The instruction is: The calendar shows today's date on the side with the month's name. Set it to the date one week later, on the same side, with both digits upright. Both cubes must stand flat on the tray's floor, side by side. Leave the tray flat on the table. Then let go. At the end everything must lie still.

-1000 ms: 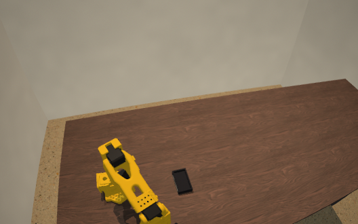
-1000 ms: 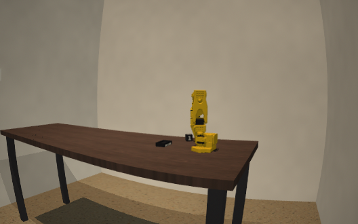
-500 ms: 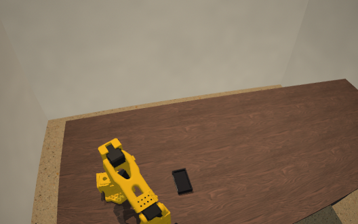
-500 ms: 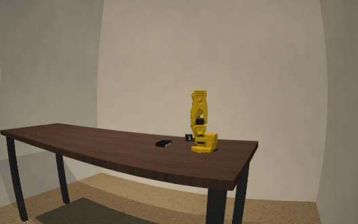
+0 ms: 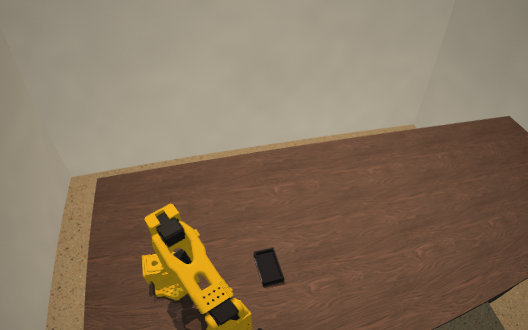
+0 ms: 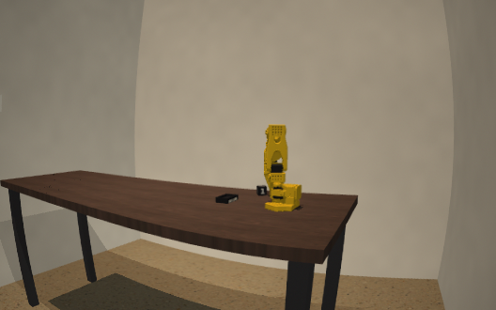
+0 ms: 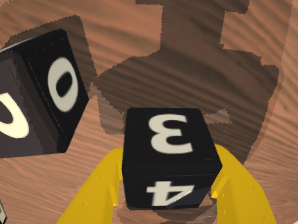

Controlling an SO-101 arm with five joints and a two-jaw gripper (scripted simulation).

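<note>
Table (image 5: 350, 200) (image 6: 188, 207) (image 7: 110, 15): brown wood-look, streaky grain; 2 cubes (image 7: 172, 157) (image 7: 62, 85): black, smooth, plastic-looking; walls (image 5: 240, 75) (image 6: 291, 85): matt, faintly mottled.

Top view: camera set high, well back, angled down across the wooden table (image 5: 350, 200) (image 6: 164, 202), with the wall beyond filling the upper part. Exterior view: farther off, to one side, slightly above table height, facing a wall. Both cover table, tray (image 5: 269, 267) (image 6: 226, 199) and arm (image 5: 200, 272) (image 6: 276, 155). Wrist view: very near, looking past the gripper's fingers down to the tabletop.
</note>
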